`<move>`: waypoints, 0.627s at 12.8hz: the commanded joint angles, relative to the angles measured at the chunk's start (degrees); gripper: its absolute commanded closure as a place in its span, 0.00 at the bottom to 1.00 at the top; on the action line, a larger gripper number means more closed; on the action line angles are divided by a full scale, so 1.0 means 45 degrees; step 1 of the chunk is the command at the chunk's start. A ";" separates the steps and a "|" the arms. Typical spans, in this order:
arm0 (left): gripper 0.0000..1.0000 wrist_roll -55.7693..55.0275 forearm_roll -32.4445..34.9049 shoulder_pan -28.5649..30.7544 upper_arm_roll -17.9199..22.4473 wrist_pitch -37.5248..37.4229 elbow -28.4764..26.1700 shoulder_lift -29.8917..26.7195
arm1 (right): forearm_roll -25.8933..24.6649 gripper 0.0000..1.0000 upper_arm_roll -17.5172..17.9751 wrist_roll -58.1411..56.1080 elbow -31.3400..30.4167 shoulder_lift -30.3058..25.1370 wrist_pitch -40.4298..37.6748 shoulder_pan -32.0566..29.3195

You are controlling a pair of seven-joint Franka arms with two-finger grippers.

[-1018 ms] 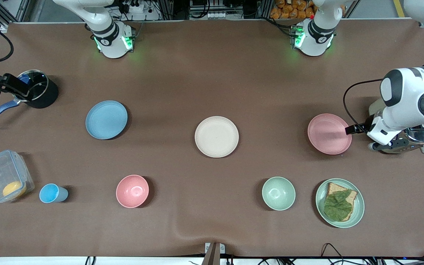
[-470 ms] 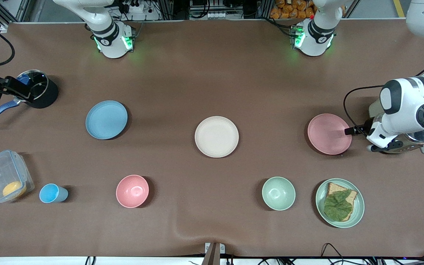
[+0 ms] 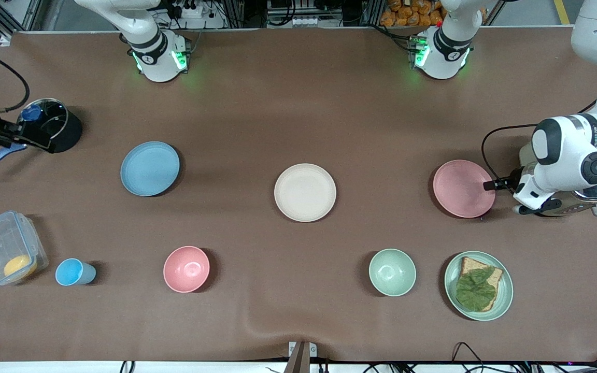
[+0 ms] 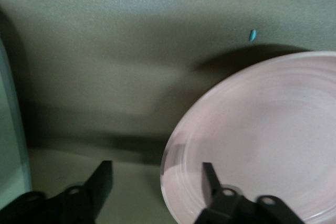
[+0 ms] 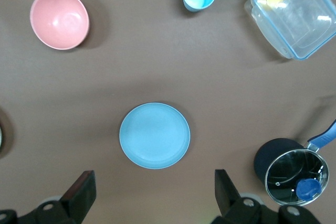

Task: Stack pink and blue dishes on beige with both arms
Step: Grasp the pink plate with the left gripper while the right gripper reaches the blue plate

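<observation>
the left gripper (image 3: 491, 184) sits low at the edge of the pink plate (image 3: 463, 188), on the rim toward the left arm's end of the table, and over the last second its fingers (image 4: 209, 176) have begun drawing together from fully spread; in the left wrist view one finger is over the plate's inside and the other outside the rim, with a gap still between them, so the pinch looks begun but not finished. the plate lies where it lay a second ago, flat on the table. the right gripper (image 3: 5, 139) is still at the right arm's end of the table, beside the black pot (image 3: 52, 132), and hangs high with its fingers (image 5: 81, 192) spread wide and nothing in them; the blue plate (image 3: 150, 168) lies untouched below its camera. the beige plate (image 3: 304, 192) is bare mid-table, between the two. so the pink plate's pickup is probably the step in hand, and neither plate is stacked yet.
</observation>
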 commanded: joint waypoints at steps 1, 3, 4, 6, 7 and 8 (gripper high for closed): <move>0.36 0.0109 0.0156 0.0202 -0.0167 0.0150 0.0031 0.0142 | -0.0045 0.00 0.0100 -0.0403 -0.0022 0.0646 -0.0068 -0.0232; 0.41 0.0109 0.0137 0.0182 -0.0167 0.0150 0.0031 0.0181 | 0.0014 0.00 0.0100 -0.0442 -0.0528 0.1036 0.0086 -0.0252; 0.46 0.0109 0.0137 0.0182 -0.0167 0.0150 0.0031 0.0181 | 0.0033 0.00 0.0100 -0.0443 -0.0917 0.1309 0.0494 -0.0446; 0.58 0.0090 0.0137 0.0182 -0.0186 0.0150 0.0070 0.0239 | 0.0053 0.00 0.0119 -0.1199 -0.2339 0.1331 0.1916 -0.0623; 0.66 0.0109 0.0137 0.0201 -0.0187 0.0150 0.0090 0.0259 | 0.0053 0.00 0.0119 -0.1649 -0.2850 0.1331 0.2484 -0.0739; 0.76 0.0109 0.0117 0.0202 -0.0206 0.0150 0.0090 0.0259 | 0.0053 0.00 0.0119 -0.1982 -0.3222 0.1331 0.2838 -0.0895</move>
